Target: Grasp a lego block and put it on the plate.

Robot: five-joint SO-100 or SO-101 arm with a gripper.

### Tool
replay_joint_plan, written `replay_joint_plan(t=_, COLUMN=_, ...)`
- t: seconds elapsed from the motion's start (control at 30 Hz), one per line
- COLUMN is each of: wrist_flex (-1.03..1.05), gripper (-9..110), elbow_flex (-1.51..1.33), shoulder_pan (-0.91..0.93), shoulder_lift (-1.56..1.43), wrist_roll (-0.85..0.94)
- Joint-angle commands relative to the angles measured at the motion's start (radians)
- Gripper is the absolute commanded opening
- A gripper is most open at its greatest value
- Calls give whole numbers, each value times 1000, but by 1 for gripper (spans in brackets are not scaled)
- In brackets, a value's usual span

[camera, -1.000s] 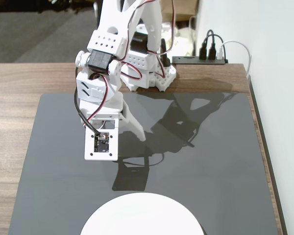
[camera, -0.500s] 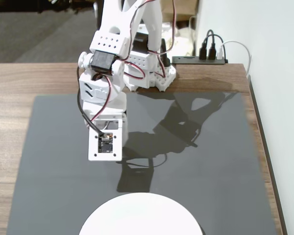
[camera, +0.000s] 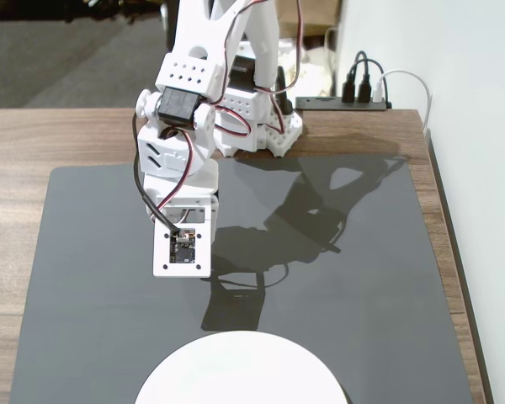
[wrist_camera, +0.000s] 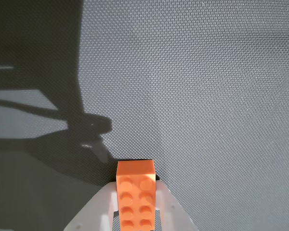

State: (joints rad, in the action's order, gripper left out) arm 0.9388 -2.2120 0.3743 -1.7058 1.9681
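Claw (wrist_camera: 135, 211) grips lego block (wrist_camera: 136, 192), pointing downward.

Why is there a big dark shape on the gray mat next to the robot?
It is the arm's shadow: in the fixed view it falls right of the arm on the mat; the wrist view shows it left of the lego block in the hand.

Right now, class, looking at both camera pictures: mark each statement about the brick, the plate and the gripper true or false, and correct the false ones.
1. The gripper holds the orange brick between its fingers. True.
2. The brick lies on the plate. False: it is in the gripper, over the dark mat.
3. The plate is white. True.
4. The plate holds two bricks. False: its visible part is bare.
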Motion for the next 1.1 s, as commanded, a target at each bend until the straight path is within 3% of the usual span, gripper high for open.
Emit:
replay_joint_plan(t=0.0, wrist_flex=-9, gripper=7, elbow_flex=-2, shoulder_pan=-5, shoulder_lift=-14, wrist_roll=-9)
replay_joint_plan(t=0.57, wrist_flex=120, gripper=7, elbow_flex=107, shoulder_pan=-44, shoulder_lift=-98, wrist_roll=-71)
replay_joint_plan(t=1.07, wrist_flex=319, gripper=7, elbow_flex=494, shoulder_pan=-107, shoulder_lift=-158, wrist_roll=-176)
